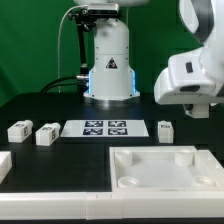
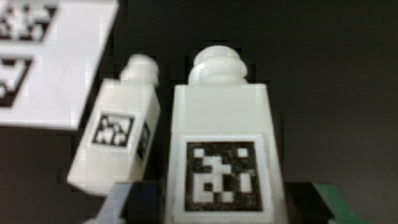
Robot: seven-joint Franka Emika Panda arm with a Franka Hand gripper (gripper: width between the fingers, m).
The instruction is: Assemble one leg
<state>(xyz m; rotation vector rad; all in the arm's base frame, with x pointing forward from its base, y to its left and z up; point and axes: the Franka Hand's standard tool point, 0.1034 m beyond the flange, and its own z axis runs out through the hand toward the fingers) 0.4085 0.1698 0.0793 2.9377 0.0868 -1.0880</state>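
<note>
In the wrist view a white leg point(image 2: 222, 130) with a black-and-white tag lies lengthwise between my fingers point(image 2: 135, 200), its rounded peg pointing away. My gripper point(image 2: 226, 207) is shut on it and holds it above the black table. A second, smaller-looking leg point(image 2: 118, 130) lies on the table beside it. In the exterior view my gripper point(image 1: 197, 110) hangs at the right and the held leg shows just below the white hand. One leg point(image 1: 165, 128) lies just to its left. Two more legs point(image 1: 18, 130) point(image 1: 46, 133) lie at the exterior view's left.
The marker board point(image 1: 105, 128) lies mid-table and shows in the wrist view point(image 2: 45, 55). The large white tabletop point(image 1: 165, 172) with corner sockets sits at the front right. A white part point(image 1: 3, 165) lies at the left edge. The robot base point(image 1: 110, 65) stands behind.
</note>
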